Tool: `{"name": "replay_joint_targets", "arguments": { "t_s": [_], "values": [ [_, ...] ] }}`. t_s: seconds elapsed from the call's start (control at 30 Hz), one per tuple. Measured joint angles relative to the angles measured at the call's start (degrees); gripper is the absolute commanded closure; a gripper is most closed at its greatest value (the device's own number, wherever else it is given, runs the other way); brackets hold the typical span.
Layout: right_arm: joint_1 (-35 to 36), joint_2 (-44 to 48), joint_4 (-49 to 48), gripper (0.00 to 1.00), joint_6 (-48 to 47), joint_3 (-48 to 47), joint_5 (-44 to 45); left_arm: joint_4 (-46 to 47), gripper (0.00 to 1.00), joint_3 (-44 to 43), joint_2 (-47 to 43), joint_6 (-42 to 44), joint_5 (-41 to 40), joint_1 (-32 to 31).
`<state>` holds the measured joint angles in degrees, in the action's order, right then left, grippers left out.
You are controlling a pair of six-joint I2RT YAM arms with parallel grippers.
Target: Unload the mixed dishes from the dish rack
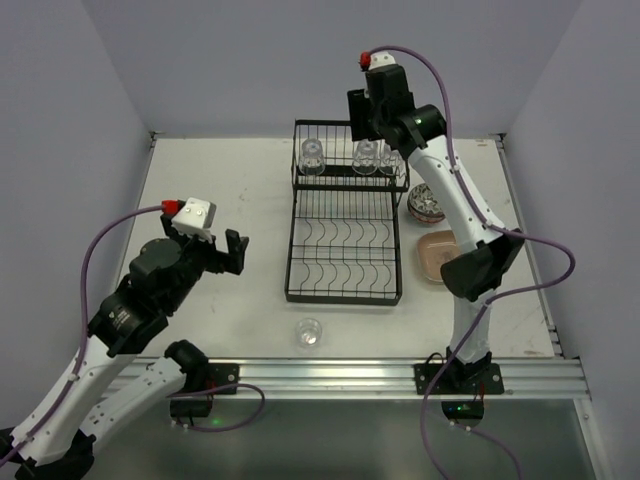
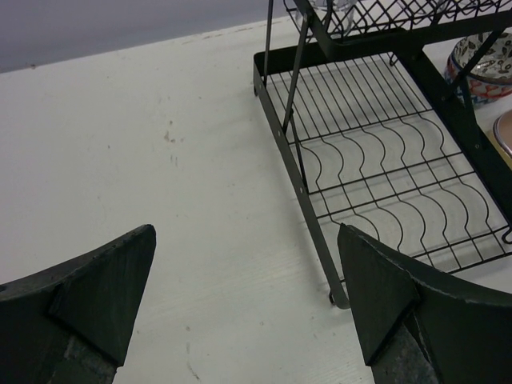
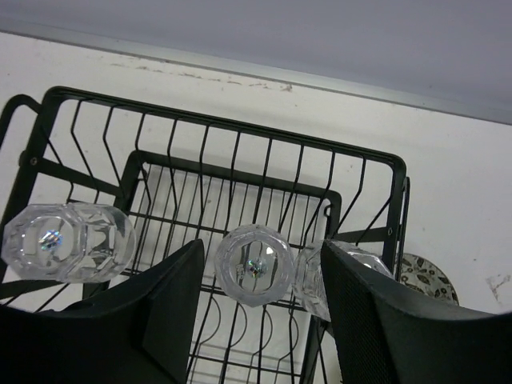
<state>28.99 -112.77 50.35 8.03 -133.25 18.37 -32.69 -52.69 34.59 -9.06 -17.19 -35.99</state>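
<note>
Three glasses on the raised shelf: left glass (image 1: 311, 158), middle glass (image 1: 365, 157) and right glass (image 1: 391, 161) stand in a row at the upper centre of the overhead view; the last two are just beside each other
Dish rack (image 1: 345, 240): centre of the overhead view; no plate or bowl shows in its lower curved slots
Dishes out of the rack: one loose glass (image 1: 309, 332) on the table (image 1: 220, 180) just below the rack; a patterned bowl (image 1: 425, 203) and a brownish plate (image 1: 437, 254) at the rack's right side; no other dishes are in view
Right gripper (image 3: 262, 254): part open and empty; it hangs over the shelf, and in its wrist view one finger lies to either side of the middle glass, apparently without contact
Left gripper (image 2: 244, 272): spread wide and empty; over the table, left of the rack
Step in hand: probably the pick of the middle glass
Next move calls for: a straight descent centred on that glass; a gentle squeeze, clear glass being slippery; care on the right side, where the neighbouring glass sits just beside the finger; a lift high enough to clear the shelf rail
</note>
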Motion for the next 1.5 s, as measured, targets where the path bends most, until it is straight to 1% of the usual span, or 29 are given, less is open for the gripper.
{"name": "replay_joint_targets", "arguments": {
  "t_s": [0.2, 0.57, 0.67, 0.7, 0.9, 0.97, 1.07, 1.1, 1.13, 1.17, 1.27, 1.3, 1.33, 1.5],
  "values": [
    [-1.2, -2.8, 1.7, 0.38, -0.6, -0.2, -1.3, -0.2, 0.0, 2.6, -1.1, -0.4, -0.1, 0.0],
    [-1.6, -3.2, 2.1, 0.39, -0.2, 2.1, -3.3, -0.4, 0.0, 3.0, -1.1, -0.8, -0.1, 0.0],
    [-1.6, -3.2, 2.2, 0.4, 0.1, 3.0, -3.4, -0.4, 0.0, 3.0, -1.1, -0.8, -0.1, 0.0],
    [-1.6, -3.2, 2.3, 0.42, 0.3, 3.3, -3.5, -0.4, 0.0, 3.0, -1.1, -0.8, -0.1, 0.0],
    [-1.6, -3.2, 1.9, 0.47, 1.0, 4.3, -4.4, -0.4, 0.0, 3.0, -1.1, -0.8, -0.1, 0.0],
    [-1.6, -3.2, 1.9, 0.47, 1.3, 4.4, -4.4, -0.4, 0.0, 3.0, -1.1, -0.8, -0.1, 0.0],
    [-1.6, -3.2, 1.7, 0.57, 1.4, 4.6, -4.4, -0.4, 0.0, 3.0, -1.1, -0.8, -0.1, 0.0],
    [-1.6, -3.2, 1.5, 0.65, 1.5, 4.7, -4.4, -0.4, 0.0, 3.0, -1.1, -0.8, -0.1, 0.0],
    [-1.6, -3.1, 1.4, 0.68, 1.6, 4.9, -4.4, -0.4, 0.0, 3.0, -1.1, -0.8, -0.1, 0.0],
    [-1.6, -3.0, 1.2, 0.76, 1.6, 5.2, -4.4, -0.4, 0.0, 3.0, -1.1, -0.8, -0.1, 0.0],
    [-1.6, -2.0, -0.1, 0.9, 1.8, 6.7, -4.4, -0.4, 0.0, 3.0, -1.1, -0.8, -0.1, 0.0],
    [-1.6, -1.6, -0.7, 0.98, 1.9, 7.4, -4.5, -0.4, 0.0, 3.0, -1.1, -0.9, 0.0, 0.0],
    [-1.6, -1.1, -1.2, 1.0, 2.0, 8.1, -4.6, -0.4, 0.0, 3.0, -1.1, -0.9, 0.2, 0.0],
    [-1.6, 0.9, -1.4, 1.0, 2.4, 9.4, -5.9, 0.1, 0.0, 3.0, -0.9, -1.9, 2.1, 0.0]
  ]
}}
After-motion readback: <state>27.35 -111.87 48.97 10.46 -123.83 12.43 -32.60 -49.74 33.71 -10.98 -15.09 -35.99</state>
